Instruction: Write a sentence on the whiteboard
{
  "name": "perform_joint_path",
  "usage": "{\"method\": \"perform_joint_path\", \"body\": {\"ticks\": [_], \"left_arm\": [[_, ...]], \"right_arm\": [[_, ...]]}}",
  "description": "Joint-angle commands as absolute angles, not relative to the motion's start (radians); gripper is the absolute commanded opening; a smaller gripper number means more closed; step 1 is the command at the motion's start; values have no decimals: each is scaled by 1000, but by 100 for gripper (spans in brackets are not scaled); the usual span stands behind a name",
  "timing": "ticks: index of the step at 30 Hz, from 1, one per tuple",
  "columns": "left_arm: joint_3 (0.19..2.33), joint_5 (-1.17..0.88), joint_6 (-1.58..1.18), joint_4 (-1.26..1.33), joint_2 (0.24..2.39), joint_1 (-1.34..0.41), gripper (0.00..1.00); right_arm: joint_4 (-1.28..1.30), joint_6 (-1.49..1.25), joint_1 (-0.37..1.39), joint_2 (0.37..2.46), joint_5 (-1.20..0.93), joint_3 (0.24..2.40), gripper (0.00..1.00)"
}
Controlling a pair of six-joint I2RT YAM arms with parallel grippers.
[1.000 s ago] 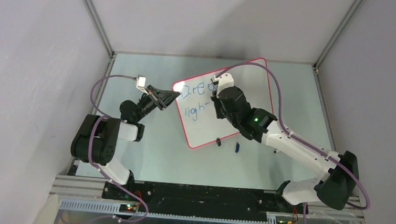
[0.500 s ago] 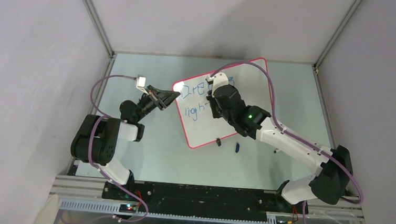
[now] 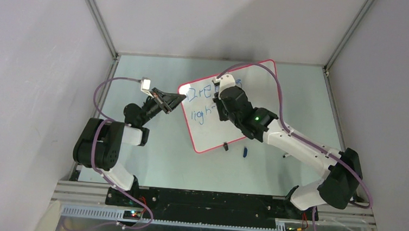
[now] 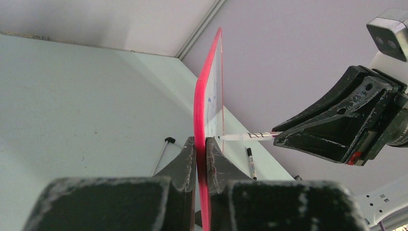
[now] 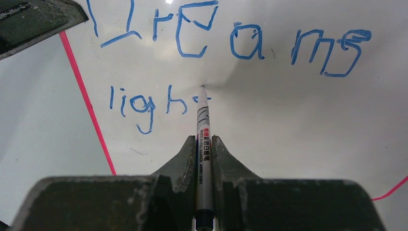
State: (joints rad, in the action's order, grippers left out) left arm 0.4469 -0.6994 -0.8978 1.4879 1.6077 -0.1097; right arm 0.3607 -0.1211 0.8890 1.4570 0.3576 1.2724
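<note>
The whiteboard point(image 3: 214, 137) stands tilted on the table, with my left gripper point(image 3: 179, 99) shut on its left red rim point(image 4: 207, 91); both fingers point(image 4: 201, 144) pinch the edge. On the board, the sentence in blue reads "Dreams" point(image 5: 231, 41) above "light" point(image 5: 149, 103). My right gripper point(image 5: 204, 139) is shut on a white marker point(image 5: 203, 120). The marker's tip touches the board at the top of the unfinished "t". In the top view the right gripper point(image 3: 220, 107) partly hides the writing.
A black clip foot point(image 3: 226, 146) props the board's near edge, with a small blue piece point(image 3: 245, 151) beside it on the table. A second marker point(image 4: 250, 162) lies flat in front of the board. Grey walls enclose the table on three sides.
The right arm has shifted a little to the left along the board, elbow drawn in. The left arm and the board have not moved.
</note>
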Motion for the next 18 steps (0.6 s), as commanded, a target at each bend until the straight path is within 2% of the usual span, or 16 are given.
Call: {"method": "perform_joint_path", "body": {"ticks": [1,18], "left_arm": [[436,-699,-818,1536,1584,-115,0],[435,-700,-816,1536,1583,-117,0]], "right_arm": [[327,-111,881,1456,368,1319,0],[387,-126,878,1482,363,1330,0]]}}
